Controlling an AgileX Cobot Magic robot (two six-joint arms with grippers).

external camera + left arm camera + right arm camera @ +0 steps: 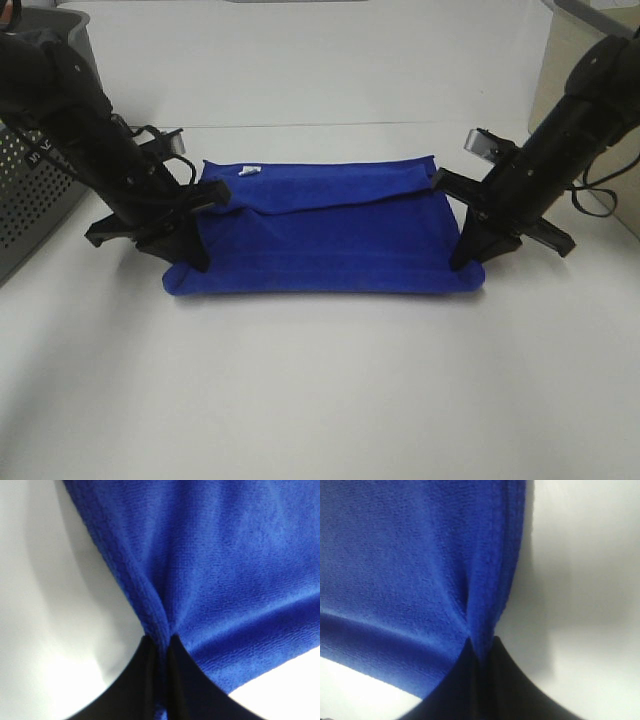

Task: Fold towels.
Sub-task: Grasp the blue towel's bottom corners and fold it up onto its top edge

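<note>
White table (320, 400) bears towel (330, 240), ends pinched by left gripper (160, 641), right gripper (481, 647).

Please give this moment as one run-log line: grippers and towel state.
left gripper: shut on blue towel hem | right gripper: shut on opposite hem | towel: one layer folded over, lying on white table

Folded blue towel (330, 240) on table (320, 400), left gripper (197, 258), right gripper (464, 260) at ends

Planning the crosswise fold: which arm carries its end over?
Both, together: left end effector and right end effector both pinch the towel by its hems.
</note>
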